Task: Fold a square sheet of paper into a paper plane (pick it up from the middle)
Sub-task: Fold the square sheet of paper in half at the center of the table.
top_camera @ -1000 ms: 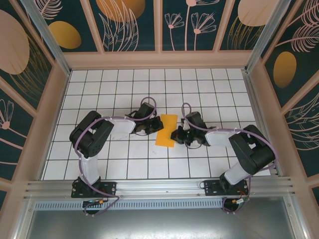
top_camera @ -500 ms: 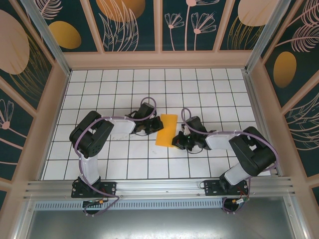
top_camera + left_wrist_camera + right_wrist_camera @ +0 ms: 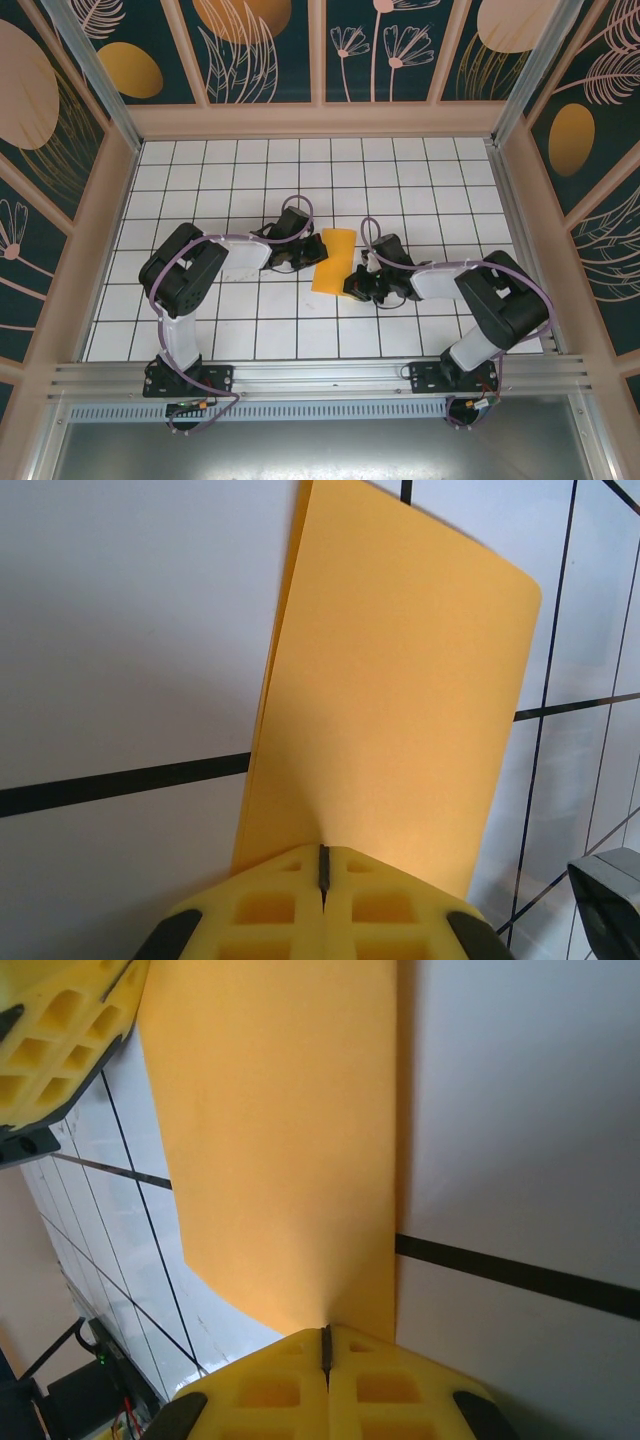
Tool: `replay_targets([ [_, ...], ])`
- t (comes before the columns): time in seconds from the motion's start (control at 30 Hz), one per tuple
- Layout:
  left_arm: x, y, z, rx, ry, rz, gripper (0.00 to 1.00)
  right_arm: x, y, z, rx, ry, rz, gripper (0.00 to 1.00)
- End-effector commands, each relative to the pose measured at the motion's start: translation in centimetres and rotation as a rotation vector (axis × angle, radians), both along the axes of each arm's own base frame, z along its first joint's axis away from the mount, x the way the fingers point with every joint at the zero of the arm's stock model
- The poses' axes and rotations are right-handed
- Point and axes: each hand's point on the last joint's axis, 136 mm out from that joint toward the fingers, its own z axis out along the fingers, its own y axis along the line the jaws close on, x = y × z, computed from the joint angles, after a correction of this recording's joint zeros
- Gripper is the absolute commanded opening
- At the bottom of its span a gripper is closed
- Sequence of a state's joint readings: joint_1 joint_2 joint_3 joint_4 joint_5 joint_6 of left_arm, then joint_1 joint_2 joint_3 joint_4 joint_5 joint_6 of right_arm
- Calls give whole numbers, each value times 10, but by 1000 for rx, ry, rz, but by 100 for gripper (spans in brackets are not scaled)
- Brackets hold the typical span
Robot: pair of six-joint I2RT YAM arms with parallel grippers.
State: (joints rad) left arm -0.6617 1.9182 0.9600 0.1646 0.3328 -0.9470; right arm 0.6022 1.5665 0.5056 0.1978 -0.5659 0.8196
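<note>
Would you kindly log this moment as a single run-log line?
sheet of paper: folded double, between the grippers | left gripper: shut on one edge | right gripper: shut on opposite edge

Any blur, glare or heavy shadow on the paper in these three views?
Top external: evenly lit and sharp, no glare on the orange paper. Left wrist: paper crisp, dimmer toward the left gripper. Right wrist: paper in focus, slightly shaded near the right gripper, no glare.

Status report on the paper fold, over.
Left gripper shut on sheet edge. Right gripper shut on opposite side. Sheet folded in half. Nothing in the way.
</note>
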Motion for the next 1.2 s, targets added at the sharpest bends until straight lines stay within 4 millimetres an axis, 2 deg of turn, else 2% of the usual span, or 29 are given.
replay_targets([
  [0.0,-29,24,-30,96,118,24,0,-5,-17,-18,-113,17,11,0],
  [0.13,-26,24,-8,54,84,57,0,10,-22,2,-107,-45,26,0],
  [0.23,-20,24,17,21,24,77,0,16,-17,30,-61,-124,82,0],
  [0.3,-15,23,36,-2,-23,90,7,27,-17,50,-51,-182,89,1],
  [0.4,-9,27,57,-16,-80,112,17,47,-26,62,-83,-234,25,9],
  [0.53,-11,39,65,-5,-113,161,18,64,-28,49,-140,-221,-4,12],
  [0.6,-12,48,68,-3,-132,194,19,71,-22,44,-121,-212,-1,11],
  [0.73,-16,60,77,-24,-167,244,28,78,-10,36,-71,-180,-9,11],
  [0.83,-19,66,79,-38,-182,266,33,79,-8,26,-59,-153,-28,10],
  [0.97,-22,64,77,-80,-174,262,37,76,-4,18,-24,-121,-41,11],
  [1.17,-22,62,70,-134,-150,258,38,65,-9,0,-25,-64,-99,11],
])
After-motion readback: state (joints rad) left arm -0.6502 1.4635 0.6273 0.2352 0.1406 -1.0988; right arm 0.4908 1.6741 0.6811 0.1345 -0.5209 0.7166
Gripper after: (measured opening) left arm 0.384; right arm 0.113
